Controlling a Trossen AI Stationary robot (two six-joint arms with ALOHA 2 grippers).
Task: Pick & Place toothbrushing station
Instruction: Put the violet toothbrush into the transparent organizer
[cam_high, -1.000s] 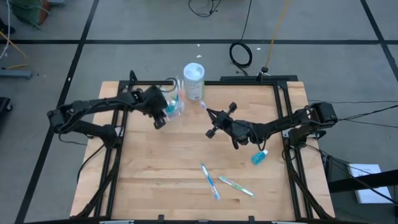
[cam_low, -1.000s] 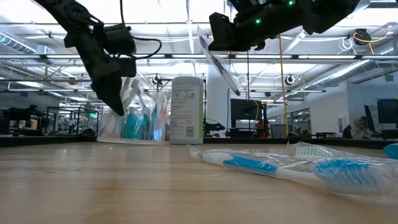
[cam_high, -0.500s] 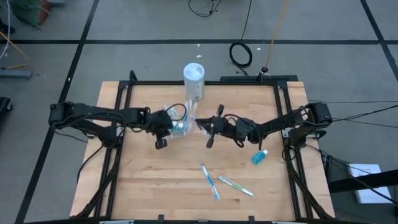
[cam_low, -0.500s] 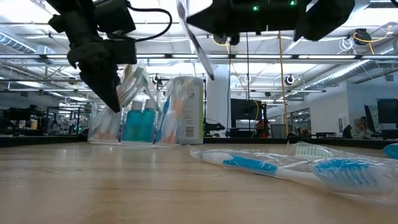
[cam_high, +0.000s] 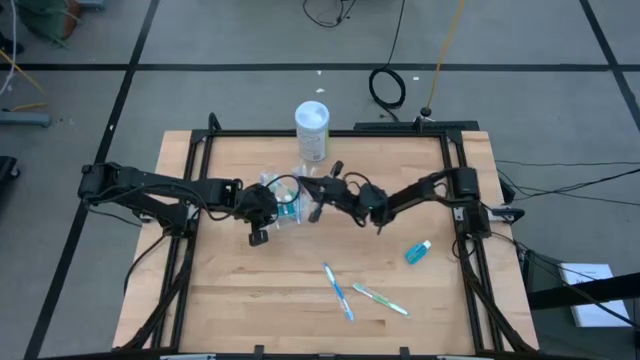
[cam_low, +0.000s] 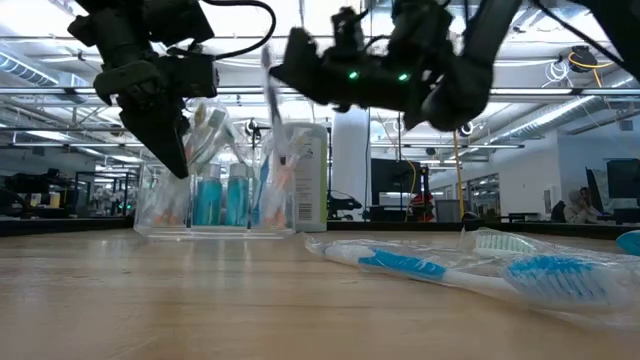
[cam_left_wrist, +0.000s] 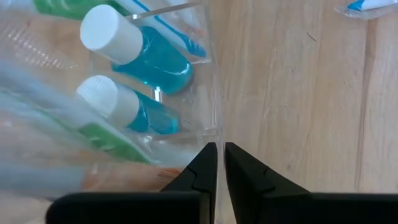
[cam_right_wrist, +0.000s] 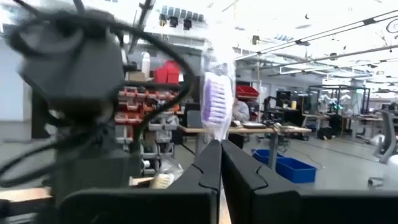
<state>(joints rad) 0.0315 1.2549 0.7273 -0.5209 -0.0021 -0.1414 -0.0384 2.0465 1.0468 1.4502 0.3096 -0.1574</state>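
While the left gripper (cam_left_wrist: 217, 163) pinches the clear cup's (cam_high: 285, 196) thin wall mid-table, the right gripper (cam_right_wrist: 219, 163) squeezes a wrapped purple toothbrush (cam_right_wrist: 215, 102) above it. Dropped crooked, the brush could miss and tip the cup.

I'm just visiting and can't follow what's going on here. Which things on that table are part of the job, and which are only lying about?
Part of the job:
- clear cup, gripped at its wall by the left gripper
- blue bottles in the cup
- wrapped toothbrush in the right gripper
- two toothbrushes and a loose blue bottle on the table

Lying about:
- white canister
- coiled cable on the floor
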